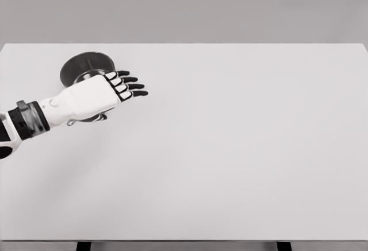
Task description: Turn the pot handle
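Dark metal round pot was located on the white table, directly behind and partly beneath the left hand, whose black-tipped fingers were extended, relaxed, and holding nothing.

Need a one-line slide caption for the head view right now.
Left hand, fingers extended and holding nothing, hovers over the metal pot at the white table's far left.

Left hand: white shell over the palm back, black fingers with white knuckle plates; dark grey and black wrist cuff; white forearm.
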Motion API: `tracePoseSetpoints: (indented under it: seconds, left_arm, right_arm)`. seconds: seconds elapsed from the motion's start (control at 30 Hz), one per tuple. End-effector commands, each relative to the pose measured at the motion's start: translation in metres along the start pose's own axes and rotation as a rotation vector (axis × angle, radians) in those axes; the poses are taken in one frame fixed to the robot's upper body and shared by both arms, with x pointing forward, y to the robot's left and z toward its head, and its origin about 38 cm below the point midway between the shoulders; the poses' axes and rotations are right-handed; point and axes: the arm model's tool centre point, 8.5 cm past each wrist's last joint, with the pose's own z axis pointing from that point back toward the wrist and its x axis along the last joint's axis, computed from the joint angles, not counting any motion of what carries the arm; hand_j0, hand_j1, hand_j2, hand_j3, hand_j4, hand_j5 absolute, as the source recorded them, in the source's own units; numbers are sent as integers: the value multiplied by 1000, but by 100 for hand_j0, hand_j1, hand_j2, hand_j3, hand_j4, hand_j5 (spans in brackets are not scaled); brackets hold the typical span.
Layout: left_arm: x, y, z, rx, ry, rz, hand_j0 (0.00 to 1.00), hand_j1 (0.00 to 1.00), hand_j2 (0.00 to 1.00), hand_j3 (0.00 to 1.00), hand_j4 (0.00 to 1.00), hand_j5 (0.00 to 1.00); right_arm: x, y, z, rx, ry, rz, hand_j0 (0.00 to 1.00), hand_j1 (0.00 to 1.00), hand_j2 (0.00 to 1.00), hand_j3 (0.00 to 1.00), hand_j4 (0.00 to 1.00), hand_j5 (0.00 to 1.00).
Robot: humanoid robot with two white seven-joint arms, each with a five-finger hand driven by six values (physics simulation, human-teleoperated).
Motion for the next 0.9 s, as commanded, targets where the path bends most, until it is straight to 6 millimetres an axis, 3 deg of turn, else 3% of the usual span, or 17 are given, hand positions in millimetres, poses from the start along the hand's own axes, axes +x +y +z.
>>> tracePoseSetpoints:
  seconds: [0.0, 0.5, 0.87]
  left_arm:
    - [-5, -9, 0, -13, 14, 25, 100, 100, 100, 100, 100, 100]
    - [-13, -4, 7, -13, 39, 13, 100, 100, 100, 100, 100, 100]
    - [-23, -14, 10, -43, 142, 43, 100, 100, 100, 100, 100, 100]
  right_arm:
    - [0, 0, 0, 0, 0, 0, 100, 100, 100, 100, 100, 100]
    - [-1, 0, 0, 0, 2, 0, 100, 100, 100, 100, 100, 100]
    - [0, 0, 0, 0, 0, 0, 100, 100, 100, 100, 100, 100]
